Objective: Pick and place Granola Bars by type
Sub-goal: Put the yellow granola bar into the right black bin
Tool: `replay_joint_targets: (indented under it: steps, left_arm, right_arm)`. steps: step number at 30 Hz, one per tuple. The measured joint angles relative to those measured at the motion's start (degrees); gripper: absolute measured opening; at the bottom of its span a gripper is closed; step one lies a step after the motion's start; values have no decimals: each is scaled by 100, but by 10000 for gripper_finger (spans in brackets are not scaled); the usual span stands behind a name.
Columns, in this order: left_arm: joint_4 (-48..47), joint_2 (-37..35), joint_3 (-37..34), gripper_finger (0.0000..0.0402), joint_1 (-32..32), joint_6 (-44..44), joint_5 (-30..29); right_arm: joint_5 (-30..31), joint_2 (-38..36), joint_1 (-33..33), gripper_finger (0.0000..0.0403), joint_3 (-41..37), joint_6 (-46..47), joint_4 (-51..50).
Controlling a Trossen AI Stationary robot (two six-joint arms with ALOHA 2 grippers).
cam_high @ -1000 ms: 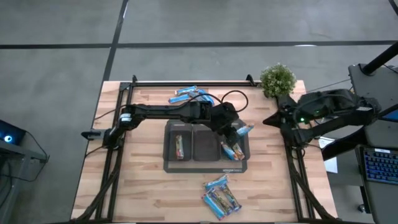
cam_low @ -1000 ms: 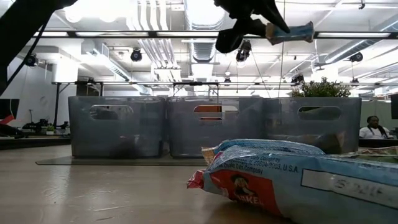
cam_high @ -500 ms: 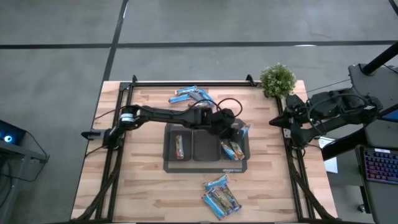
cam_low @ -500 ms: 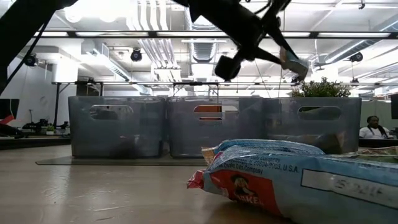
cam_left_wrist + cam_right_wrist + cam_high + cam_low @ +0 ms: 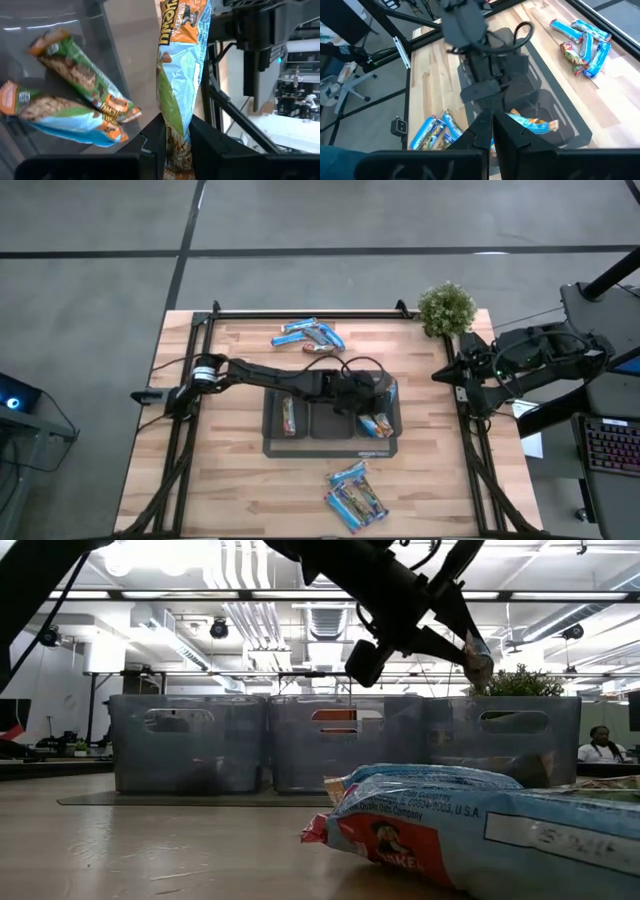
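Note:
My left gripper [image 5: 380, 392] reaches over the right compartment of the gray three-part tray [image 5: 330, 445] and is shut on a light-blue granola bar [image 5: 390, 391]. In the low view that bar [image 5: 478, 652] points down just above the right bin [image 5: 505, 740]. Two light-blue bars [image 5: 75, 102] lie on that bin's floor. An orange-brown bar [image 5: 289, 415] lies in the left compartment. Further bars lie flat near the far edge [image 5: 310, 333] and near the near edge [image 5: 355, 495]. My right gripper [image 5: 490, 127] waits shut at the table's right edge. My left gripper pinches the light-blue bar between its two fingers [image 5: 210, 145] at one end of the wrapper [image 5: 176, 125]. It comes slanting down from above. The rest of the bar [image 5: 182, 50] sticks out past the fingertips, lifted clear over the right compartment.
A small potted plant [image 5: 446, 307] stands at the far right corner. A black rail [image 5: 300, 311] runs along the far edge. Bare wood lies to the tray's left and along the near left. The near pile of bars [image 5: 470, 825] fills the low view's foreground.
My left gripper has come down toward the right compartment, still shut on the light-blue bar. The bar has tipped from level, high above the bins, to pointing down just above the right bin's rim.

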Motion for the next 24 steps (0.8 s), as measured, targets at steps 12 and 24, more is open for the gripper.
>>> replay_joint_targets:
  steps: [12, 24]
  left_arm:
    - [-4, -145, -22, 53, -220, -682, -1131]
    - [-221, -168, -140, 53, -387, -1462, -1701]
  right_arm:
    - [56, 2, 0, 8, 0, -27, -2]
    - [57, -1, 0, 8, 0, -27, -2]
